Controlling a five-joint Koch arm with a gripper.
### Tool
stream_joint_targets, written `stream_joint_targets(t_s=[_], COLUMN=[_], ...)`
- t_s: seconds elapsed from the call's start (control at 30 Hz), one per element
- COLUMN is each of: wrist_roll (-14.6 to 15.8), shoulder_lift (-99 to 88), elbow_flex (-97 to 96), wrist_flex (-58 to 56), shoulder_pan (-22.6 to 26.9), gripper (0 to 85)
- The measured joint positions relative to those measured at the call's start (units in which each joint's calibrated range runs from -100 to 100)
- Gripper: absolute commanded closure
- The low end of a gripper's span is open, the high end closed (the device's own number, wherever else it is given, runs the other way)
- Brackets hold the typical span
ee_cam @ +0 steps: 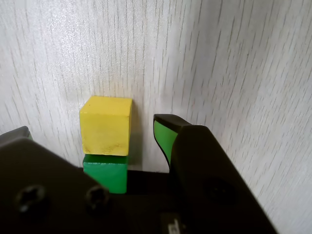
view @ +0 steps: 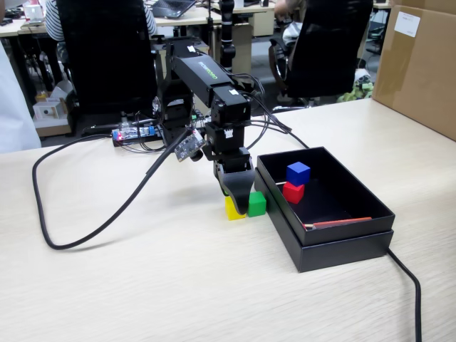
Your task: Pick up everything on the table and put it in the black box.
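In the wrist view the gripper (ee_cam: 122,161) fills the lower edge: one dark finger (ee_cam: 195,161) with a green pad ends at about 4 o'clock of the yellow cube (ee_cam: 106,125), and the other jaw is a dark mass at lower left. The fingers stand apart. The green cube (ee_cam: 107,171) lies between them, touching the yellow one at its 6 o'clock side. Both rest on the table (ee_cam: 234,73).

In the fixed view the gripper (view: 239,201) is lowered to the tabletop (view: 178,285) over the yellow cube (view: 232,208) and the green cube (view: 257,204), which sit side by side. Just beside them at 3 o'clock lies the black box (view: 342,246). Inside it the red cube (view: 293,192) touches the blue cube (view: 298,173) at its 6 o'clock side. A black cable (view: 43,214) loops at 9 o'clock.
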Motion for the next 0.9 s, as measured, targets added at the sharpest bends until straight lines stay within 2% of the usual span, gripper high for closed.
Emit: stream_joint_targets(t_s=[0.27,0.4,0.6,0.7,0.73,0.9], wrist_roll=[0.0,0.0,0.0,0.0,0.0,-0.3], shoulder_lift=[4.4,7.5,8.7,8.5,8.5,4.0], elbow_flex=[1.3,4.2,4.8,4.8,4.8,4.7], wrist_flex=[0.0,0.1,0.8,0.8,0.8,1.9], shoulder_pan=[-0.3,-0.5,-0.7,-0.9,-1.1,-2.1], gripper=[43.9,57.2,57.7,73.3,75.3,75.3])
